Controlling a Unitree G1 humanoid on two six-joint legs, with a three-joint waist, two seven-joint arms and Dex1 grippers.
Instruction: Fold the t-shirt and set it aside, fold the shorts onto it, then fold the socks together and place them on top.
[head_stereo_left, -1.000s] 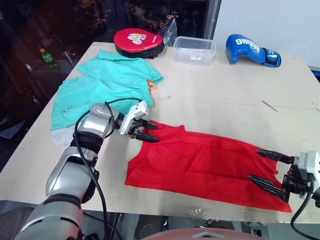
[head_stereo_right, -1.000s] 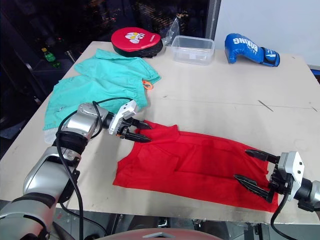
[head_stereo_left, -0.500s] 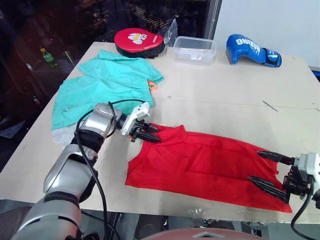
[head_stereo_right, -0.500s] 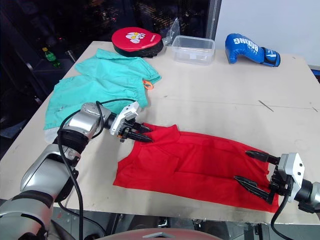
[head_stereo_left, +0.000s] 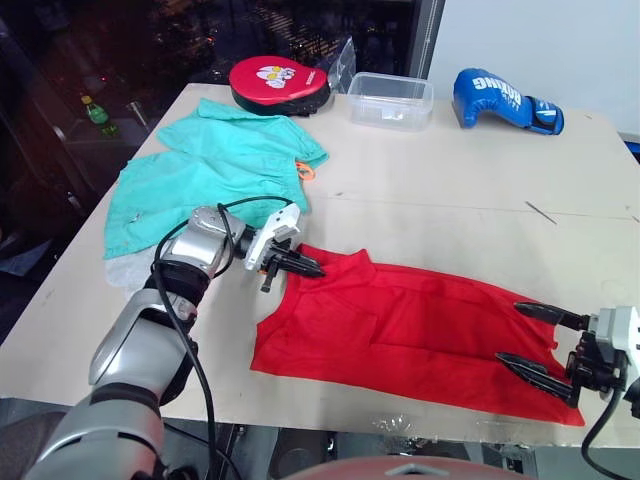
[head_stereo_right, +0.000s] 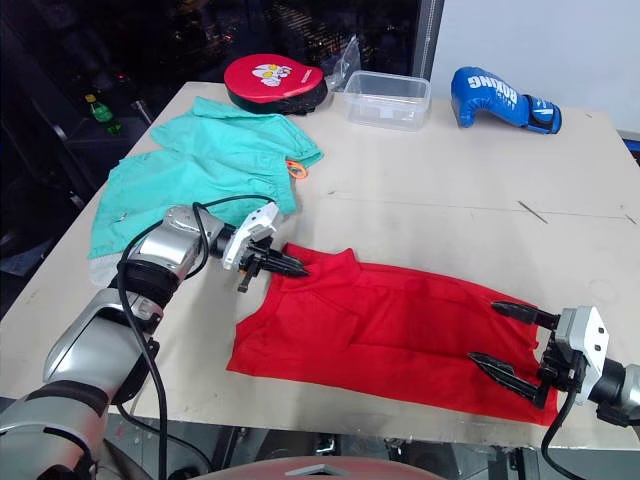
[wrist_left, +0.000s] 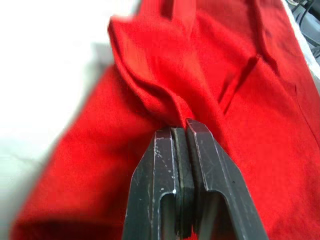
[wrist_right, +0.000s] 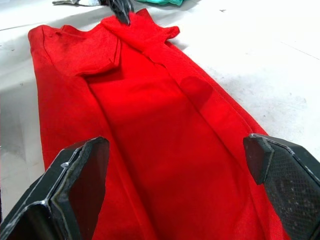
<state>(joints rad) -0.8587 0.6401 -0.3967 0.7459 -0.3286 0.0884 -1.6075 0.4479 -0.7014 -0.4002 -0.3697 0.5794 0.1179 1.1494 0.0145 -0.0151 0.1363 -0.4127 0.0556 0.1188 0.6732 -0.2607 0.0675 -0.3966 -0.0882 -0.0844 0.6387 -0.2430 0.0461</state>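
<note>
The red t-shirt (head_stereo_left: 410, 325) lies folded lengthwise into a long band near the table's front edge. My left gripper (head_stereo_left: 312, 268) sits at its far left corner. In the left wrist view the fingers (wrist_left: 165, 170) are pressed together with a raised fold of the red cloth (wrist_left: 150, 90) pinched at their tips. My right gripper (head_stereo_left: 510, 332) is open at the shirt's right end, both fingers over the band. The mint green shorts (head_stereo_left: 210, 170) lie spread at the back left. A light grey sock (head_stereo_left: 122, 270) peeks out from under their near edge.
A round red padded mitt (head_stereo_left: 278, 80), a clear plastic box (head_stereo_left: 390, 100) and a blue boxing glove (head_stereo_left: 505, 100) line the far edge. Bare tabletop (head_stereo_left: 450, 190) stretches between them and the shirt. The shirt's near edge lies close to the table's front edge.
My left gripper's fingers have closed from wide apart onto the shirt's left corner. The right gripper has stayed open in place.
</note>
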